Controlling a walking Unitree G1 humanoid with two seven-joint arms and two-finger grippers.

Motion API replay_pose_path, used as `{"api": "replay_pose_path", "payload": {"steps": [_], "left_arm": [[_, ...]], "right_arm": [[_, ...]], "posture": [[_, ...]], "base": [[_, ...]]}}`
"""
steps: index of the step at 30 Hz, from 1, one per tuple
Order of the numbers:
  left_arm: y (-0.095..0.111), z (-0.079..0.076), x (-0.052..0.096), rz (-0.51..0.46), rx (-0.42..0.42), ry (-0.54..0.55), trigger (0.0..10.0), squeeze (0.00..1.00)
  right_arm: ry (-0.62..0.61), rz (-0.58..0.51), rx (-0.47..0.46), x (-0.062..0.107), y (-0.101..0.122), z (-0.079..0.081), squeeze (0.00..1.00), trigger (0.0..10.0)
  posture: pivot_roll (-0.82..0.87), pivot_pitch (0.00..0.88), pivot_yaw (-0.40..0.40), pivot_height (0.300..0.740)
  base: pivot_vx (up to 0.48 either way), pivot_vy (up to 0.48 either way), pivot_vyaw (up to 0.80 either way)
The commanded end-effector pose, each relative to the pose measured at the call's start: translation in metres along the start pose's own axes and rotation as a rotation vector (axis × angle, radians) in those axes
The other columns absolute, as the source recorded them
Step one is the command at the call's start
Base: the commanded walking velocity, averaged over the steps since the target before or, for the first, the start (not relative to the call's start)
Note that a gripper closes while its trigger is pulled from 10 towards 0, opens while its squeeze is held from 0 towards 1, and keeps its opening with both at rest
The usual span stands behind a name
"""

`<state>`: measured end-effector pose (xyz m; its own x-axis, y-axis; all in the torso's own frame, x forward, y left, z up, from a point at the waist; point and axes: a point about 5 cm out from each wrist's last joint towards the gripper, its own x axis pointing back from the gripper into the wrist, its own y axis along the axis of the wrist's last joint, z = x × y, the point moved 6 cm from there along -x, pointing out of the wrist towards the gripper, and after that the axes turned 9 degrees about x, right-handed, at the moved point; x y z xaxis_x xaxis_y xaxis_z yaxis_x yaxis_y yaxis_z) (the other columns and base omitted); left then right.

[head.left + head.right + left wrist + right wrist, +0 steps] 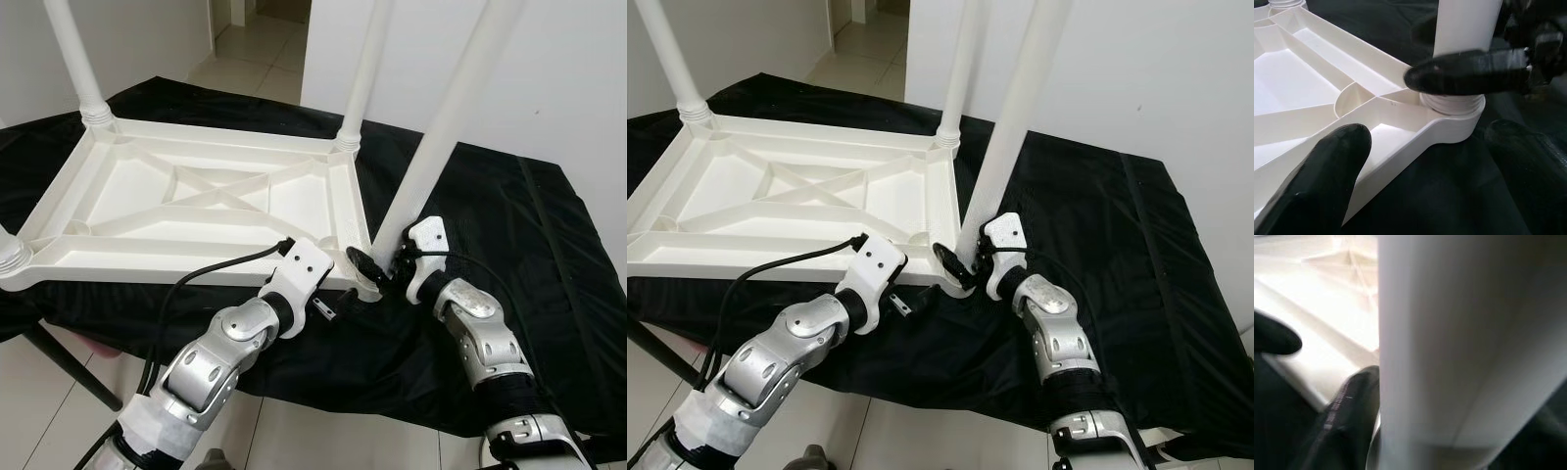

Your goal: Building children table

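A white plastic children's table [127, 245] lies upside down on a black cloth [519, 245], ribs facing up. White legs stand in its far corners [73, 59] [367, 69]. A third leg [441, 127] rises tilted from the near right corner socket [1454, 110]. My right gripper [377, 264] is shut on this leg just above the socket; one finger [1464, 73] lies across the leg's base. My left gripper [338, 305] is open at the same corner, its fingers [1337, 171] spread on either side of the table's rim without touching the leg.
The cloth covers a work table whose near edge [323, 392] runs just in front of me, with pale floor tiles [39, 392] below. A white wall [549, 69] stands behind on the right and a doorway [260, 39] opens at the back.
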<state>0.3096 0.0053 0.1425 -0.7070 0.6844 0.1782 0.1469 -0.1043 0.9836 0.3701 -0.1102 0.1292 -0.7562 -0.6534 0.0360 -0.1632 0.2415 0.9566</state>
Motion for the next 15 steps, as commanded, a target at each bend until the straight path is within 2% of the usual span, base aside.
{"api": "replay_pose_path", "payload": {"steps": [1,10,11,12,13,15], "left_arm": [[-0.0053,-0.0186,0.0015,0.035,-0.003,-0.142,10.0,0.0],[-0.0033,-0.0188,0.001,0.032,-0.018,-0.153,10.0,0.0],[-0.0035,-0.0191,0.0012,0.033,-0.019,-0.155,10.0,0.0],[-0.0035,-0.0191,0.0012,0.033,-0.019,-0.155,10.0,0.0],[-0.0037,-0.0195,0.0013,0.035,-0.02,-0.158,10.0,0.0],[-0.0039,-0.02,0.0013,0.037,-0.017,-0.162,10.0,0.0]], "right_arm": [[0.045,0.019,0.014,-0.0012,-0.0044,0.0026,0.0,0.0],[0.07,0.025,0.018,0.0003,-0.0106,-0.0009,0.0,0.0],[0.062,0.028,0.021,0.0003,-0.0115,-0.0012,0.0,4.7],[0.062,0.028,0.021,0.0003,-0.0115,-0.0012,0.0,4.7],[0.043,0.031,0.017,0.0001,-0.0118,-0.0026,0.0,10.0],[-0.002,0.039,0.003,-0.0012,-0.012,-0.0052,0.0,10.0]], "posture": [[0.17,0.034,-0.104,0.74],[0.16,0.02,-0.096,0.74],[0.16,0.019,-0.096,0.74],[0.16,0.019,-0.096,0.74],[0.16,0.019,-0.096,0.74],[0.16,0.021,-0.096,0.74]], "base": [[0.0,0.0,0.0],[0.0,0.0,0.0],[0.0,0.0,0.0],[0.0,0.0,0.0],[0.0,0.0,0.0],[0.0,0.0,0.0]]}}
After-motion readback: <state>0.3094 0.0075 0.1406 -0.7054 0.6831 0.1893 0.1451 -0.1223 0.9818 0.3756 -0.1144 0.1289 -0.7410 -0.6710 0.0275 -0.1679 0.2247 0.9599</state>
